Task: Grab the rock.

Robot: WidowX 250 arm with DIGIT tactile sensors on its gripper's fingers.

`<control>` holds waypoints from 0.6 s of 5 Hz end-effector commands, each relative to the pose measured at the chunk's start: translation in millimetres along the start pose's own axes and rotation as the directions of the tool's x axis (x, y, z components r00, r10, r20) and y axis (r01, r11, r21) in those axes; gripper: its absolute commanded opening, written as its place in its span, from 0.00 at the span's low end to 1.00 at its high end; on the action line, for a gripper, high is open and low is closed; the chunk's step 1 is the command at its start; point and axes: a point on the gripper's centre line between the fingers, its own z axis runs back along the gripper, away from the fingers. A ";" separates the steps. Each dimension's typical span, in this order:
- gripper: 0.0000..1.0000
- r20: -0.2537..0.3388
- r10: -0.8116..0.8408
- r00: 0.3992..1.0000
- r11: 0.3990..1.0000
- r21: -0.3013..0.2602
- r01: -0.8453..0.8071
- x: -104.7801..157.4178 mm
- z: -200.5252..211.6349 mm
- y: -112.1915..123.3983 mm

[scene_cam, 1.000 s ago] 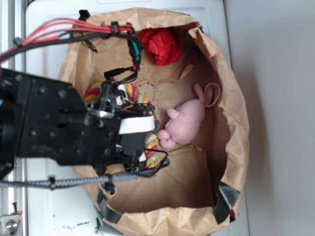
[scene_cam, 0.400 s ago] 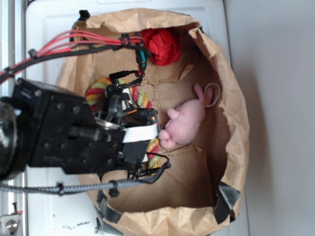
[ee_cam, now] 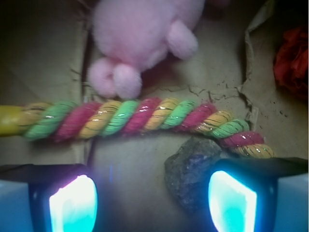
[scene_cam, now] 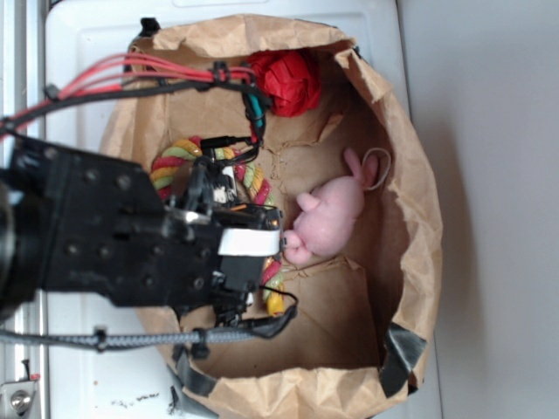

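Dark-grey speckled rock (ee_cam: pixel 193 176): lies between the wide-apart jaws of the gripper (ee_cam: pixel 153 205), hard against the right-hand one (contact uncertain). Striped twisted rope cane (ee_cam: pixel 135 118): stretched just beyond the jaws, touching the rock's far edge. Pink plush toy (ee_cam: pixel 140 38): beyond the cane. Red paper ball (ee_cam: pixel 293 60): far right. Brown paper bag (scene_cam: pixel 410 209): holds everything.

A brown paper bag (scene_cam: pixel 410 175), its sides rolled down, lies open on a white surface (scene_cam: pixel 87 52). Inside, a pink plush toy (scene_cam: pixel 330 218) rests near the middle, just beside a twisted rope cane (ee_cam: pixel 140 118) striped red, yellow and green. A crumpled red paper ball (scene_cam: pixel 284 80) sits against the bag's wall, well apart from the plush
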 end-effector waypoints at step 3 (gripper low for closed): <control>1.00 0.005 0.022 1.000 1.000 0.012 -0.022 25.6 3.2 24.6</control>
